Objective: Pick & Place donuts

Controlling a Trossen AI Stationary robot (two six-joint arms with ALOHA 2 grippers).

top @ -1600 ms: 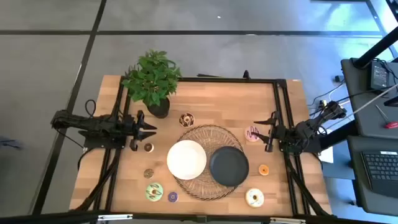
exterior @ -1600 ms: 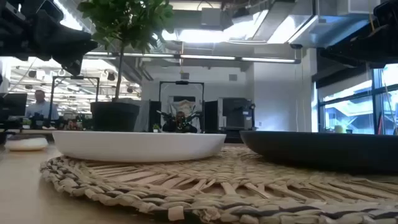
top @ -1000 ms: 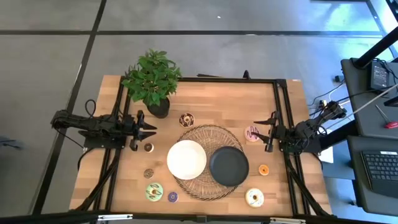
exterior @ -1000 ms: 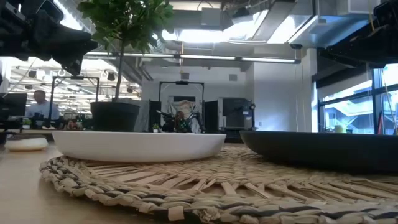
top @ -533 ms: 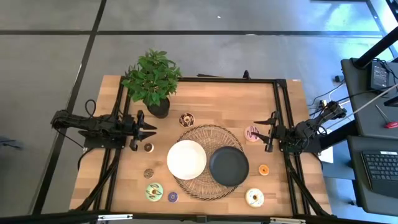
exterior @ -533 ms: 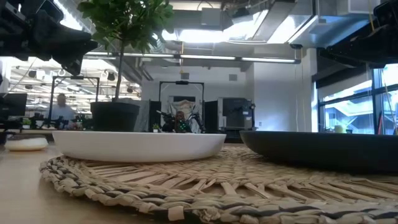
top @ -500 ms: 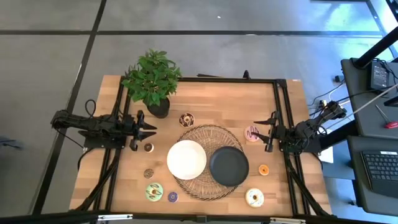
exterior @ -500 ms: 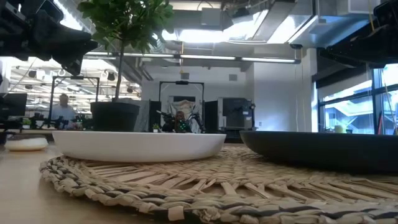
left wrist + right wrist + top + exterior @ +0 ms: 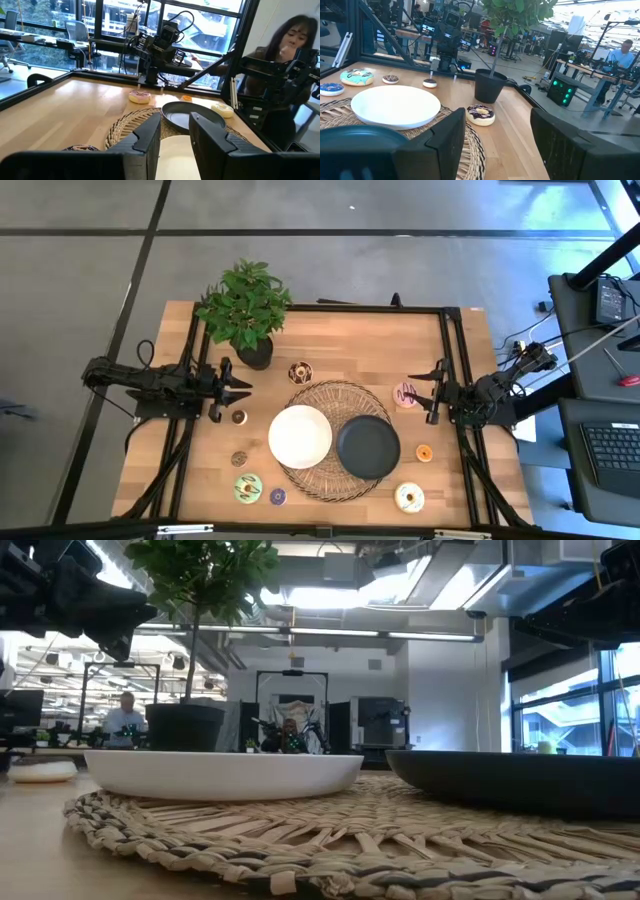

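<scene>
Left gripper [image 9: 243,390] empty, fingers partly spread, near tiny brown donut [image 9: 238,417]; right gripper [image 9: 425,393] spread wide beside pink donut [image 9: 405,394]. Risk: nudging pink donut w/o gripping.

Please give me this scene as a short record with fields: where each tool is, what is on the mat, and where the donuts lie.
left tool: open, empty, at the table's left side near a tiny brown donut
right tool: open, empty, at the right side beside the pink donut
woven mat: holds the white plate and the black plate, both without donuts
other donuts: chocolate donut by the potted plant; green donut; cream donut; orange donut
</scene>
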